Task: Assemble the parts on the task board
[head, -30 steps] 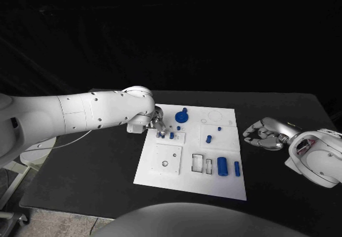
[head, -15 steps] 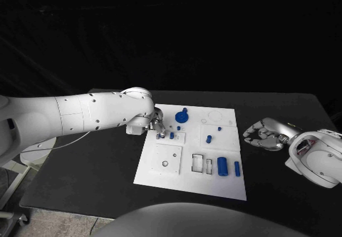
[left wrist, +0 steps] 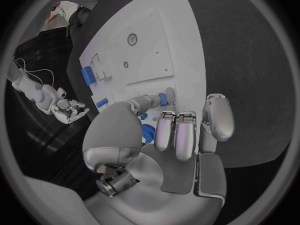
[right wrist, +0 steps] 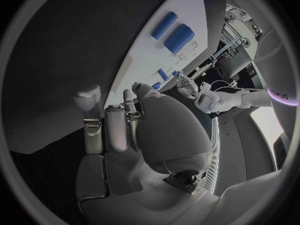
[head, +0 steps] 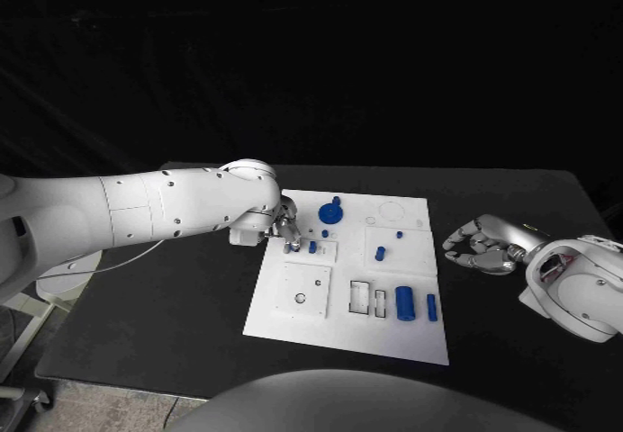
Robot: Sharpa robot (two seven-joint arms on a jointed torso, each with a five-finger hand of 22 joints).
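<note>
The task board (head: 340, 310) lies mid-worktop (head: 156, 306) — several blue parts (head: 405, 303) lie loose, so much remains. Left hand (head: 288, 229) pinches a small blue peg (left wrist: 163, 98) at the board's left edge, about midway along; right hand (head: 481, 245) rests curled, empty, beside the board.

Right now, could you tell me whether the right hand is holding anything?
No: the right hand is empty, its fingers curled in over the black table, beside the task board.

The left hand (head: 288, 232) hides the small blue part (left wrist: 164, 99) at its fingertips, contact too small to judge.
</note>
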